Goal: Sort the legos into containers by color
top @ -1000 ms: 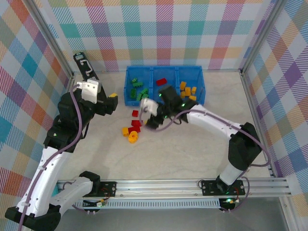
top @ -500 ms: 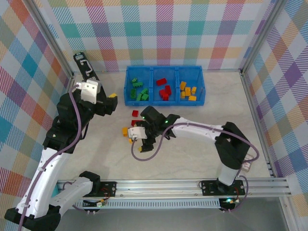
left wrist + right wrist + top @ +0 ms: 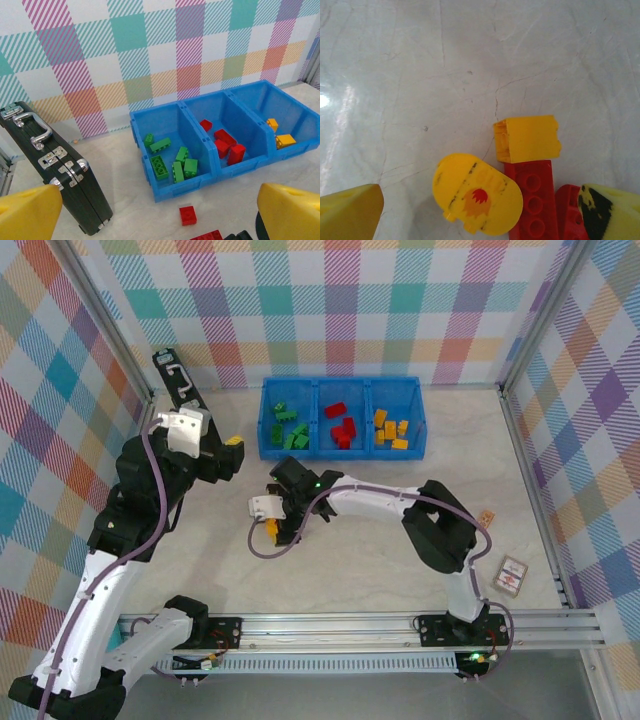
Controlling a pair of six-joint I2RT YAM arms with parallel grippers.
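From above, you see your right end effector (image 3: pixel 281 527) low over the loose legos (image 3: pixel 272 528) on the counter (image 3: pixel 340 575), in front of the blue tray (image 3: pixel 340 453). Your left end effector (image 3: pixel 230 448) sits left of the tray, near a black case (image 3: pixel 178 380).

Your left wrist view shows its fingers (image 3: pixel 27 216) set wide, with green, red and yellow-orange bricks each in their own compartment.

In your right wrist view the fingers (image 3: pixel 350 212) stand wide around a round yellow piece (image 3: pixel 477 192), which lies against a red brick (image 3: pixel 532 200).
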